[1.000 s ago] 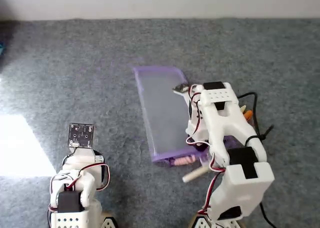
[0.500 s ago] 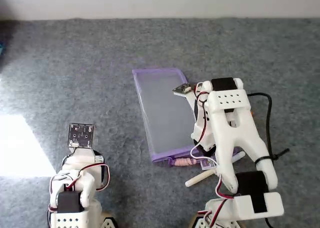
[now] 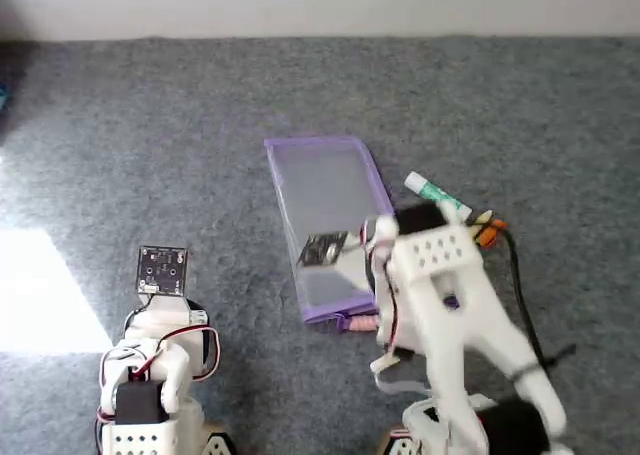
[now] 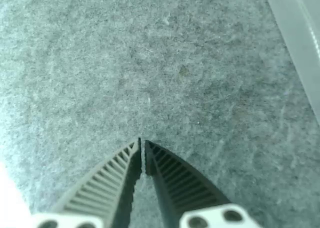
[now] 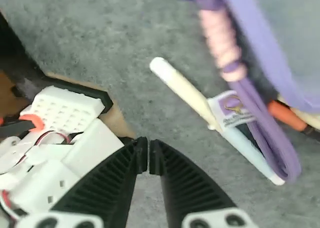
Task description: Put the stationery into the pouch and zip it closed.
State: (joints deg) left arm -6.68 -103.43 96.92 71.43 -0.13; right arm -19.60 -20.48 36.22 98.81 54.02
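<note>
In the middle of the grey carpet the purple pouch lies flat, with a pink pull at its near end. Just beside its right edge are a green-and-white stick and an orange pen. A cream pen lies by the pull. The right gripper hangs near these, jaws together, holding nothing. The left gripper, likewise pressed together, hovers over bare carpet off to the pouch's left.

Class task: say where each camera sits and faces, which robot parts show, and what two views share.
High view: fixed overhead, looking down at mat, pouch, left arm, right arm.
Left wrist view: on left arm, facing mat past shut left gripper.
Right wrist view: on right arm, facing pink tassel past shut right gripper.
Shared by high and right wrist: pink tassel.
</note>
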